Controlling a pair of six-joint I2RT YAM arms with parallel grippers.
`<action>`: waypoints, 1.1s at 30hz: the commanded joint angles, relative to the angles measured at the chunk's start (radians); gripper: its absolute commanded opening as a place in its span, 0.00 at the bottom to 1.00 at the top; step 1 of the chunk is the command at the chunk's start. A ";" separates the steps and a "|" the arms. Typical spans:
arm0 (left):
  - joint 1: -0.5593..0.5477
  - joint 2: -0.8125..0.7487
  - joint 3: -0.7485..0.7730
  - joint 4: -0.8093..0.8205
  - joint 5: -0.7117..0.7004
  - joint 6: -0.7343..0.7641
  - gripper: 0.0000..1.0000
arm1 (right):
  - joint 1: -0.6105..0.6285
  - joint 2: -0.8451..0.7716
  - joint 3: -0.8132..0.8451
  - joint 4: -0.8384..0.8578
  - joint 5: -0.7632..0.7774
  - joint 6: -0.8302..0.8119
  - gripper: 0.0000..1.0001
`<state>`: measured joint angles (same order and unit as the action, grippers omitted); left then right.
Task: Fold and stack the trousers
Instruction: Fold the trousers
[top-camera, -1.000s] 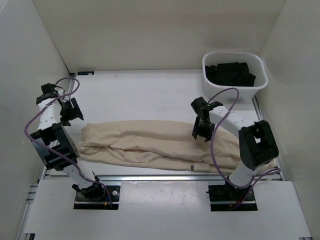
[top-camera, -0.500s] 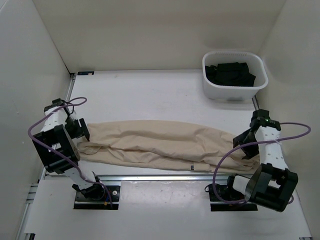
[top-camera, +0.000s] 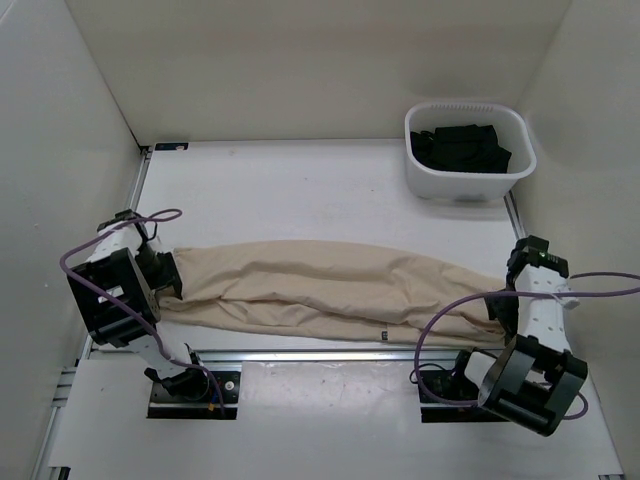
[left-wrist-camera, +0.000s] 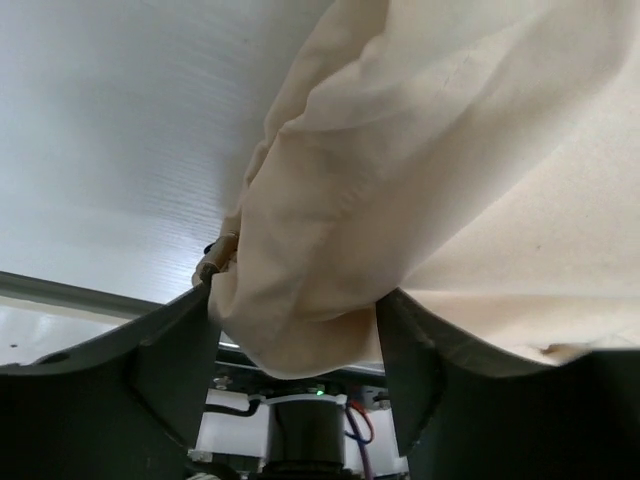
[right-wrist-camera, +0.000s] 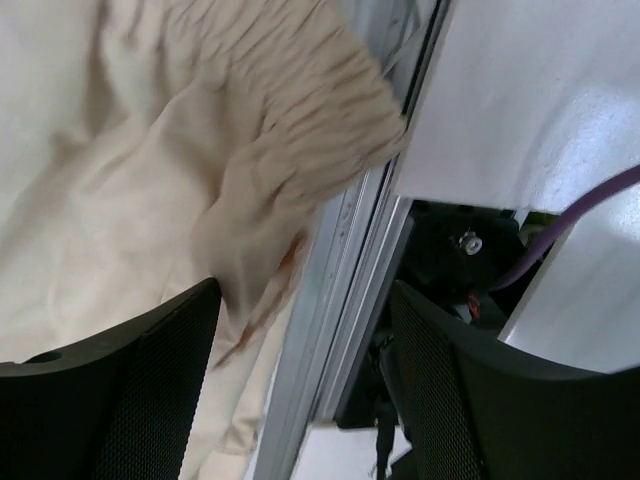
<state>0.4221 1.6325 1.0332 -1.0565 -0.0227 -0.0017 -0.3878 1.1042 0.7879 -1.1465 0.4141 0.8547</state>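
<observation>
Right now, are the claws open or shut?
Left claw: open around the bunched end of the trousers.
Right claw: open, holding nothing.

White walls (top-camera: 300, 60), white table (top-camera: 300, 190), even light

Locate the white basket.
In the top view, the white basket sits at the far right corner of the table, holding dark clothes, beyond the right end of the trousers.

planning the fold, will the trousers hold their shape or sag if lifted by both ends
Probably floppy: the trousers lie in soft wrinkles and bunch loosely inside the left gripper. Lifted by the ends, the long middle would likely sag. The matte cloth looks unlikely to slip.
</observation>
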 joint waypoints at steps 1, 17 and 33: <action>0.000 -0.008 -0.013 0.050 -0.003 0.002 0.66 | -0.043 0.013 -0.053 0.095 0.100 0.047 0.74; 0.000 -0.007 0.128 0.059 -0.056 0.002 0.14 | -0.094 0.184 0.045 0.188 0.227 -0.057 0.00; -0.019 -0.028 0.168 0.020 -0.052 0.002 0.14 | -0.094 0.094 -0.052 0.172 0.155 -0.056 0.78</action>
<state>0.4080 1.6547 1.2087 -1.0462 -0.0532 -0.0044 -0.4774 1.1976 0.7784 -1.0161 0.5789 0.7612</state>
